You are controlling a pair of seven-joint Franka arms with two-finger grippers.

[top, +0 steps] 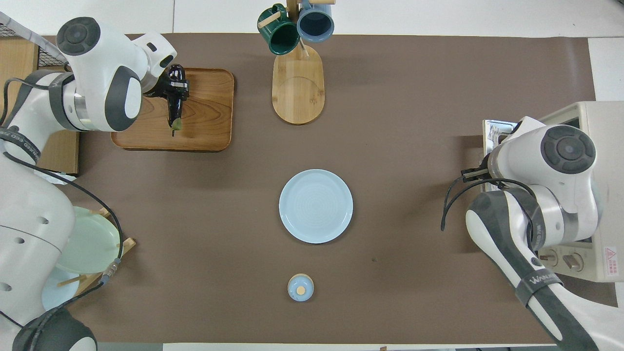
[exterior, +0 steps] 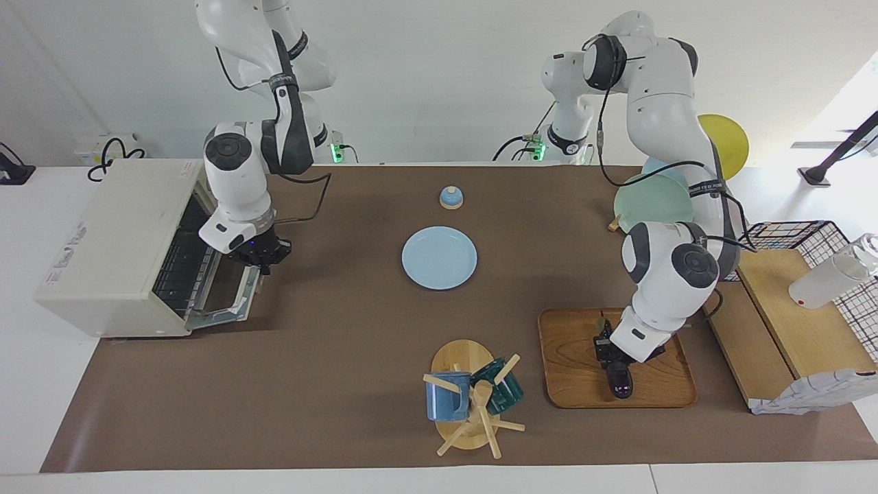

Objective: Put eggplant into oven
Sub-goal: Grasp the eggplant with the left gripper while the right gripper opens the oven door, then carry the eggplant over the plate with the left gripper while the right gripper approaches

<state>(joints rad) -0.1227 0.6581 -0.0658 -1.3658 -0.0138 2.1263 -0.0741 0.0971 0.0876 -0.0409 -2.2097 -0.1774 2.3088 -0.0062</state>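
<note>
The dark purple eggplant lies on a wooden tray toward the left arm's end of the table. Its green stem points toward the robots. My left gripper is down on it, with the fingers closed around its middle, and the eggplant rests at tray level. It also shows in the overhead view. The cream-white oven stands at the right arm's end with its glass door dropped open and the wire rack showing. My right gripper is at the door's handle edge.
A light blue plate lies mid-table, with a small blue knobbed lid nearer the robots. A wooden mug stand holds a blue and a green mug. A plate rack, a wooden shelf and a wire basket stand by the left arm.
</note>
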